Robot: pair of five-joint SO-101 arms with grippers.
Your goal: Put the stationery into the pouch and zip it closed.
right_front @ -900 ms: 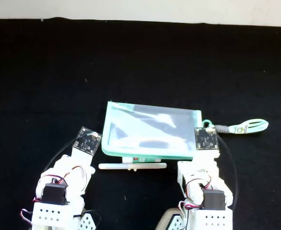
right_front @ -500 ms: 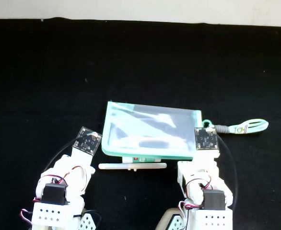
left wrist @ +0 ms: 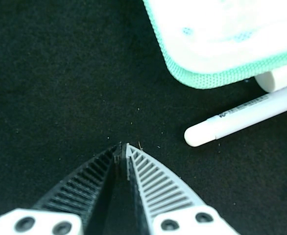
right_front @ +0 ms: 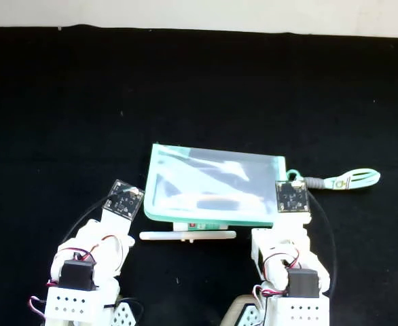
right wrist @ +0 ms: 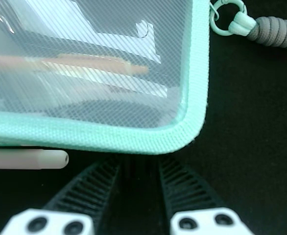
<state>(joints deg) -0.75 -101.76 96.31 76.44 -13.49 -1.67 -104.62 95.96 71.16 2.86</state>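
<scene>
The pouch (right_front: pixel 212 185), clear-fronted with a mint green rim, lies flat at the table's middle. A white pen (right_front: pixel 187 236) lies on the cloth along its near edge, and a small white item (right_front: pixel 199 226) peeks out from under that edge. My left gripper (left wrist: pixel 123 147) is shut and empty, over bare cloth just off the pouch's near left corner (left wrist: pixel 207 78), with the pen's tip (left wrist: pixel 195 137) close by. My right gripper (right wrist: pixel 139 159) sits at the near right corner (right wrist: pixel 182 132), jaws a little apart, tips hidden by the rim. A pinkish pencil (right wrist: pixel 84 63) shows through the clear front.
A grey cord (right wrist: pixel 275 34) on a mint ring (right wrist: pixel 227 12) leads from the pouch's right side to a pale green strap (right_front: pixel 348 180) lying on the cloth. Both arm bases (right_front: pixel 83 292) stand at the front edge. Black cloth extends far behind and to both sides.
</scene>
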